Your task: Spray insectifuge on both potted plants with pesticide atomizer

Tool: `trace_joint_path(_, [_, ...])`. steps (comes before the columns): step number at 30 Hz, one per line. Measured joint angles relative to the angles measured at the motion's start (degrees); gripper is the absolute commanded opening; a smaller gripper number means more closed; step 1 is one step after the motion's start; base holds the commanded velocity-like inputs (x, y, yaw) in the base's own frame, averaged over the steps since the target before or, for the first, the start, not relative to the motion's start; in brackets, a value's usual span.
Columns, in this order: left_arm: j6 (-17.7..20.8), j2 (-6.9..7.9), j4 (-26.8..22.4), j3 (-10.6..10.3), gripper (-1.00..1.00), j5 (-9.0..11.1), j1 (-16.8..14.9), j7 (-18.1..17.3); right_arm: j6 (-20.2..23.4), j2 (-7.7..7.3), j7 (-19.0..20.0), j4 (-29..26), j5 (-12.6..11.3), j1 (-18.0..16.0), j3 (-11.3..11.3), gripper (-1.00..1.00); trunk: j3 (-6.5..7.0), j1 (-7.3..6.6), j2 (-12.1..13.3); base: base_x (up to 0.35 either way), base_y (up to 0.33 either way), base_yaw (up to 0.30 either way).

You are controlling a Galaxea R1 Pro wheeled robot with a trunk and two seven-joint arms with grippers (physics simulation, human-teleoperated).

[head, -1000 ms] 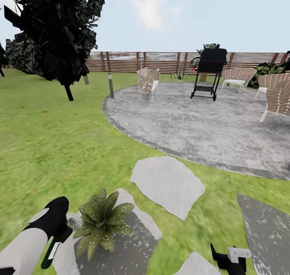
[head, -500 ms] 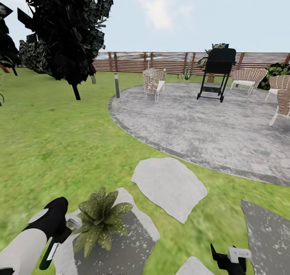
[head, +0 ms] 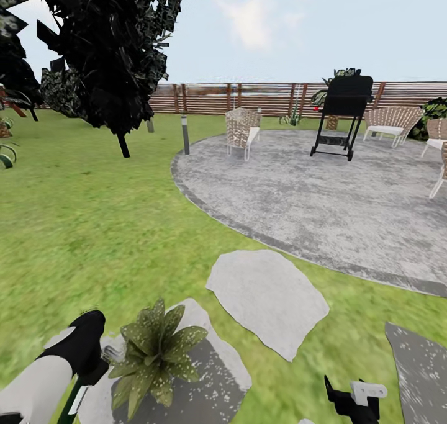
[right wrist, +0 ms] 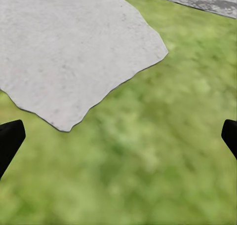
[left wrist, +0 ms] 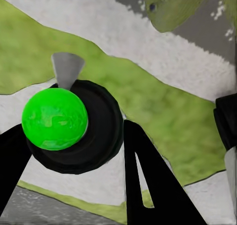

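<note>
**Sprayer in the left grip, nozzle at the speckled plant**

The left gripper is at the near left of the head view, closed round the atomizer, whose slim dark green body with a white strip hangs below the hand while its pale nozzle tip points right, just beside the plant. In the left wrist view the black fingers flank the atomizer's round black cap with its glossy bright green ball, so the hold looks to be on the body under the head.

I judge the atomizer light, rigid and smooth plastic, so likely slippery. The slim body is the sensible place to hold it, leaving nozzle and top free.

The plant is a low rosette of broad, pointed, soft-looking leaves, dotted with whitish specks of insectifuge. It sits on a flat, irregular grey stone, itself speckled white. A second, matte pale stone lies to the right on the lawn.

The right gripper is at the near right, jaws wide apart and holding nothing; its wrist view looks onto grass and a stone.
</note>
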Motion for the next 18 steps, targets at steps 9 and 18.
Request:
trace_joint_path(9, [-0.3,0.02,2.0,0.0,-1.00,0.2,0.6,0.0,0.0,0.00,0.0,0.0,0.0,0.0,0.0,1.00,0.01,-0.03,0.0,0.091,0.000,0.000])
trace_joint_path(18, [-0.3,-0.14,2.0,-0.6,-1.00,0.0,0.6,0.0,0.0,0.00,0.0,0.0,0.0,0.0,0.0,1.00,0.00,0.00,0.0,0.045,0.000,0.000])
